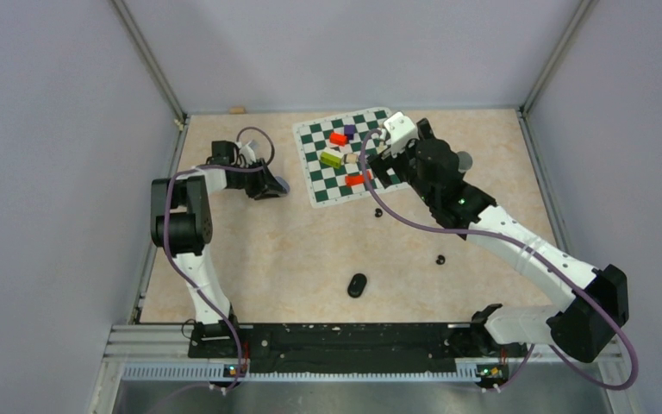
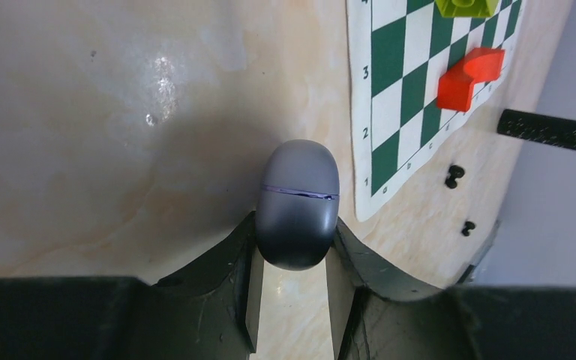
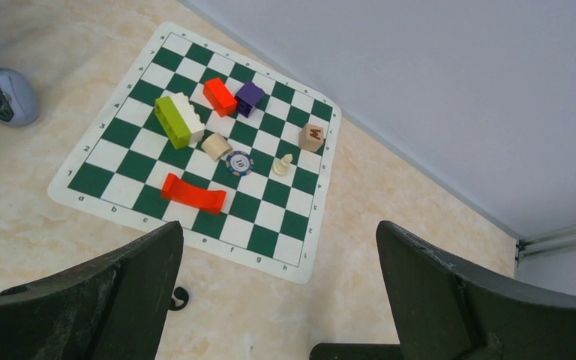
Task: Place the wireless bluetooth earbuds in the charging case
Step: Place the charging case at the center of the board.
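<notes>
Top view: high above and behind the arms, facing down; far off, the whole table (image 1: 310, 250) in frame.
Left wrist view: low and very near, facing along the table at the grey case (image 2: 298, 202).
Right wrist view: raised, tilted down on the chessboard (image 3: 202, 150).
Shared: chessboard in all three; grey case in both wrist views.

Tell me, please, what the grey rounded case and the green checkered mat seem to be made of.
Grey rounded case: probably smooth satin plastic, from its soft sheen and fine seam. Green checkered mat: thin matte printed sheet, perhaps vinyl or paper.
</notes>
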Robot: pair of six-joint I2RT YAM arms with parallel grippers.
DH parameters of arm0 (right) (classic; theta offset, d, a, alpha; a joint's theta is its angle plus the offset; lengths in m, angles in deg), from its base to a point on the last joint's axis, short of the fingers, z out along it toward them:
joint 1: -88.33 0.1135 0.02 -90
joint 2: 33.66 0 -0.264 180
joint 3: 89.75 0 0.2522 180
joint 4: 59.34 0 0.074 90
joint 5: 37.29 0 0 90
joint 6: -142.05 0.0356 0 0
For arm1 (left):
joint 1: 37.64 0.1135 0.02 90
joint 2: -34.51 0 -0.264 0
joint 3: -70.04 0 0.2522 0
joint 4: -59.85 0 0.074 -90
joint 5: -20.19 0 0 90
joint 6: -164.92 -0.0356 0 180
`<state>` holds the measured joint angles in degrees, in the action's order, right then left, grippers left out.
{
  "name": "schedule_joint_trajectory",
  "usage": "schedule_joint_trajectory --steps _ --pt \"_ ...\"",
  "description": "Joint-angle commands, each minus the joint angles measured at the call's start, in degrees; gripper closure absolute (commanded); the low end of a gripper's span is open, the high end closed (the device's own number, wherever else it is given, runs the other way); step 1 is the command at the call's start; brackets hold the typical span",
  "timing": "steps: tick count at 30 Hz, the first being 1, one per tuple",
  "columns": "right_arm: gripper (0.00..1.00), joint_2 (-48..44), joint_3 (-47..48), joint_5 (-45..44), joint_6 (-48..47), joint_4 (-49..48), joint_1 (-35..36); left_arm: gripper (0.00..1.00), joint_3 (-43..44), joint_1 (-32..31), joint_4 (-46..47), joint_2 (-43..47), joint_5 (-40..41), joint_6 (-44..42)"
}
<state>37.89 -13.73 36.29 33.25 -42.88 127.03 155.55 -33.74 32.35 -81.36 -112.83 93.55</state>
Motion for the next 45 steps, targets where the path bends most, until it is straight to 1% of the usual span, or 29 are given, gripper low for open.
schedule_joint_trajectory --steps 1,6,8,10,13,14,15,16,17,19,21,23,26,28,30,32,36,38,40,45 --pt "0.01 -0.1 0.3 -0.5 0.7 -2.2 -0.5 0.92 1.5 -0.7 2.8 -2.9 -0.8 9.5" --pt "0.01 -1.2 0.0 -0.5 0.8 -2.2 -0.5 0.82 0.4 -0.3 2.5 -3.1 1.8 11.8" --pt "0.01 -1.8 0.0 -0.6 0.7 -2.2 -0.5 0.75 -0.1 0.3 2.8 -2.7 1.3 12.9" --pt "0.01 -2.1 0.2 -0.8 0.5 -2.2 -0.5 0.55 -0.1 0.7 2.2 -1.9 0.9 12.0" --pt "0.01 -2.4 0.5 -1.3 0.2 -2.2 -0.5 0.3 -0.6 1.2 1.4 -0.5 1.2 10.6" --pt "0.01 -2.4 0.7 -1.5 0.1 -2.2 -0.5 0.15 -0.7 1.3 1.0 -0.2 1.0 10.3" --pt "0.01 -2.6 0.9 -1.6 -0.2 -2.2 -0.6 0.12 -0.8 1.5 0.7 0.2 0.8 9.9" --pt "0.01 -2.7 1.0 -1.5 -0.5 -2.2 -0.5 0.04 -0.9 1.8 0.4 0.6 0.4 9.3" --pt "0.01 -3.1 1.2 -1.5 -1.0 -2.2 -0.5 0.02 -0.9 2.0 0.0 1.2 0.1 8.5" --pt "0.01 -3.7 1.9 -0.3 -2.4 -0.8 -0.6 0.01 -0.2 2.7 -2.0 2.2 0.1 4.8" --pt "0.01 -4.9 2.6 2.2 -4.4 1.4 -0.6 0.01 2.3 3.6 -6.5 3.0 0.3 0.6" --pt "0.01 -7.1 1.9 5.5 -7.1 3.8 -0.6 0.01 3.0 5.2 -9.7 4.2 -1.2 -2.3" --pt "0.01 -11.9 -1.9 9.4 -9.7 5.7 -0.6 0.01 0.7 6.9 -12.0 8.6 -4.6 -6.4" --pt "0.01 -15.4 -5.8 14.2 -10.3 5.7 -0.7 0.01 -1.4 7.0 -13.0 13.0 -5.6 -11.2" --pt "0.01 -17.8 -10.3 20.7 -10.3 4.5 -1.6 0.01 -4.1 7.1 -13.0 17.6 -5.2 -15.1" --pt "0.01 -18.2 -13.2 24.5 -10.4 3.4 -2.2 0.01 -7.5 7.2 -12.0 23.4 -4.3 -18.1" --pt "0.01 -15.8 -13.2 23.4 -8.7 2.6 -2.8 0.01 -12.3 7.2 -11.9 31.8 -4.1 -24.8" --pt "0.01 -15.9 -14.0 24.3 -7.4 1.9 -3.1 0.01 -13.8 7.1 -12.7 35.7 -5.0 -28.5" --pt "0.01 -16.7 -15.5 26.4 -7.0 1.1 -3.5 0.01 -15.4 7.2 -11.8 40.0 -4.5 -30.6" --pt "0.01 -19.1 -19.4 33.8 -5.9 -1.3 -6.4 0.01 -21.1 7.1 -9.4 48.7 -7.7 -36.5"
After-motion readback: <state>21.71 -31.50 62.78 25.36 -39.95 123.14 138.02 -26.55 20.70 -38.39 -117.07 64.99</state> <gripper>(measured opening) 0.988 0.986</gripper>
